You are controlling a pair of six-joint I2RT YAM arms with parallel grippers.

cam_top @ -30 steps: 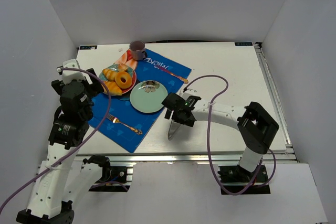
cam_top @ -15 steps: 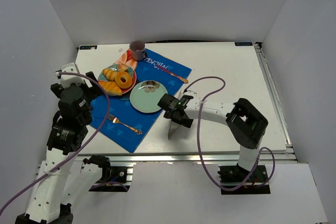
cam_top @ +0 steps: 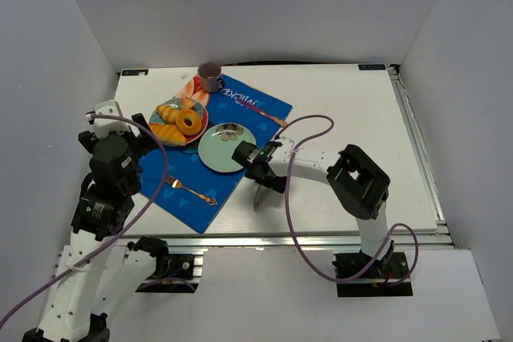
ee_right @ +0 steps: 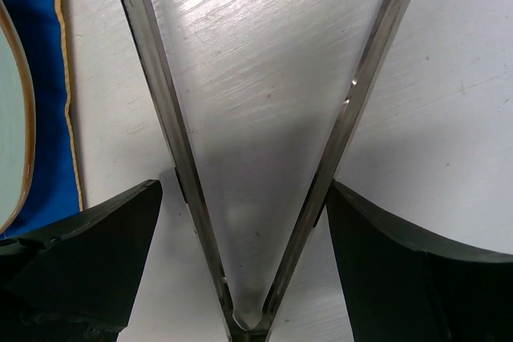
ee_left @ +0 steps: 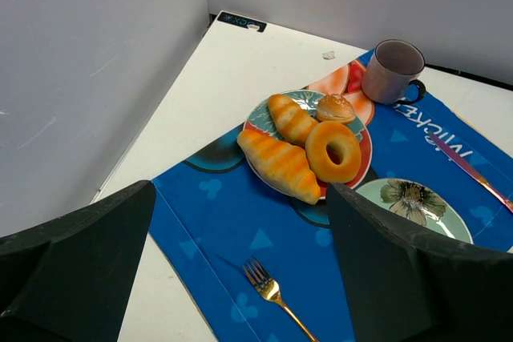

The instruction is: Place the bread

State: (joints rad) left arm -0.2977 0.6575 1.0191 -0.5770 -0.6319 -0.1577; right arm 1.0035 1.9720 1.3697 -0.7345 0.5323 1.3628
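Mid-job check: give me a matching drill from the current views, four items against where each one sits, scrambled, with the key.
Things:
1. bread
2. mug
3. fork
4. tongs

Places:
A. on the bare table, right of the blue mat
B. on the red plate, beside the doughnut
C. at the far end of the mat, behind the red plate
D. on the blue mat, nearer the arms than the red plate

Pairs: 1-B, 2-C, 3-D, 4-A.
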